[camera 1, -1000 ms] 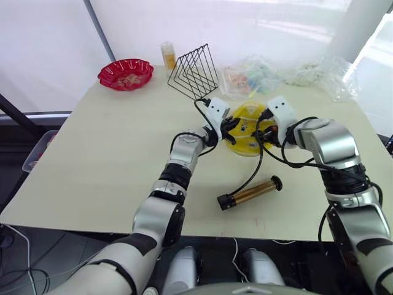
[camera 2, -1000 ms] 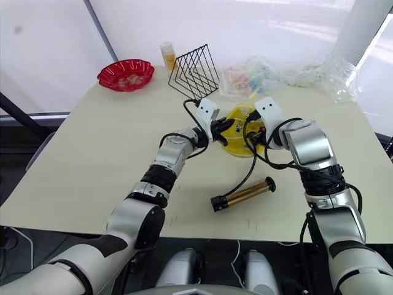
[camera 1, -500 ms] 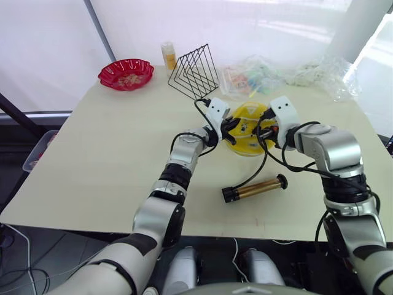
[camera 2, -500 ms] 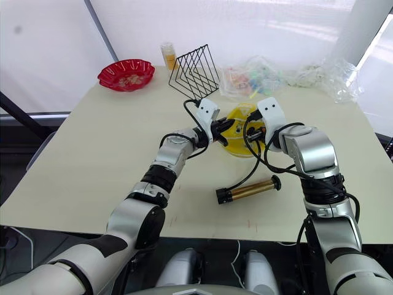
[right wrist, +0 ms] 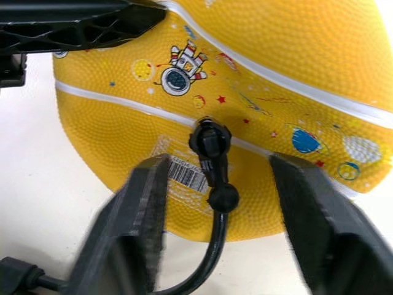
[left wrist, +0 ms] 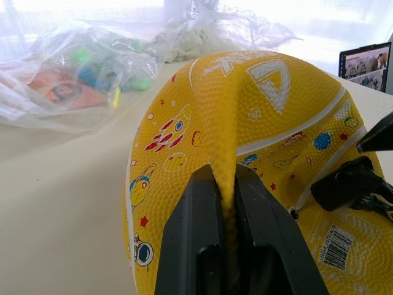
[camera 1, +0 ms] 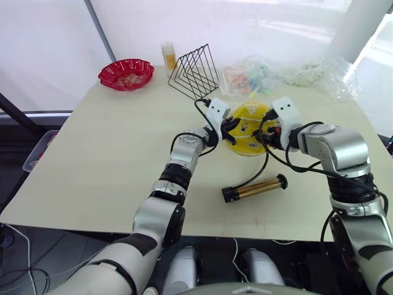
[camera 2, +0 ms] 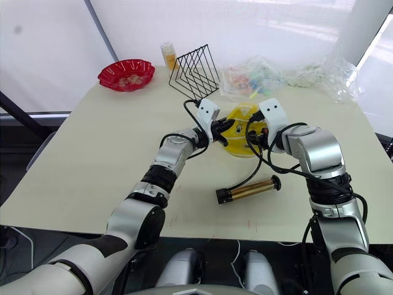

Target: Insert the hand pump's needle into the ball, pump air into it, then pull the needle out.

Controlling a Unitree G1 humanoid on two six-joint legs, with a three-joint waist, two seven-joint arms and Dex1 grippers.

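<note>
The ball [left wrist: 258,129], saggy, sits on the tabletop [camera 1: 104,141] as before, a fold pinched in the left tool [left wrist: 228,203]; the right tool [right wrist: 221,227] stands spread, its fingers either side of the needle [right wrist: 210,146] fitting seated in the ball; the hand pump [camera 1: 255,188] has barely shifted since half a second ago, after turning flatter earlier.

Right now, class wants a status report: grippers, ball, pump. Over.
Left gripper shut on a fold of the saggy ball. Right gripper open astride the needle fitting, seated in the ball. Hand pump lying on the table, unheld. Nothing in the way.
</note>
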